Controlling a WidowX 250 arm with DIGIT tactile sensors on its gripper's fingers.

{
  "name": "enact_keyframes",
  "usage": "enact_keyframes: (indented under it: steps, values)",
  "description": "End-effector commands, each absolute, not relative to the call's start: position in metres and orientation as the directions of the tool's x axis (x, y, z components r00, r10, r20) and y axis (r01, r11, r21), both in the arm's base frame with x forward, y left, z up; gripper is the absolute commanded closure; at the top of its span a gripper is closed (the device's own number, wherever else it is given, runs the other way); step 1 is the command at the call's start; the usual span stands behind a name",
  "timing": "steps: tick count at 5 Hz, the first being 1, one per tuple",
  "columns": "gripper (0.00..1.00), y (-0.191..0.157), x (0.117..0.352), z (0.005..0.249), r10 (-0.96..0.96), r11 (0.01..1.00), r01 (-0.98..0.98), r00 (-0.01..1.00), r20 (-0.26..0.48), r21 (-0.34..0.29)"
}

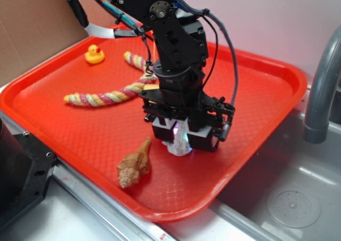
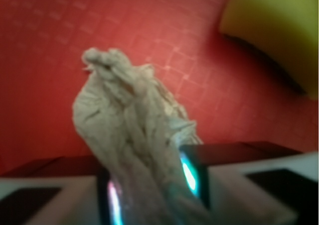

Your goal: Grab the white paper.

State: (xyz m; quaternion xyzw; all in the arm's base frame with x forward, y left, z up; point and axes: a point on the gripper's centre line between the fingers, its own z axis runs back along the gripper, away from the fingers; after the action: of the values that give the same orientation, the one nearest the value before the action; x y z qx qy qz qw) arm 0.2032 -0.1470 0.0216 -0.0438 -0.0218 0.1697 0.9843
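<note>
A red tray (image 1: pixel 80 123) fills most of the exterior view, resting over a grey sink (image 1: pixel 287 198) at lower right. The black arm (image 1: pixel 176 49) reaches down from the top centre. A striped rope (image 1: pixel 106 98) lies at upper left, near a yellow duck (image 1: pixel 95 55). A shell (image 1: pixel 135 165) sits low in the frame, just left of the hand (image 1: pixel 184 139). In the wrist view a yellow sponge (image 2: pixel 279 31) shows at upper right. The hand is clenched on the paper (image 2: pixel 129 130), pinched between its fingers (image 2: pixel 192 172) at frame centre.
</note>
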Motion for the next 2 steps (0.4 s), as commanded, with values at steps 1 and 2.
enact_keyframes:
  steps: [1,2]
  values:
    - [1.00,-0.121,0.207,0.081,0.355,0.922,-0.340,0.933,0.052,-0.186]
    - [1.00,-0.092,0.203,0.132,0.317,0.943,-0.303,0.944,0.091,-0.137]
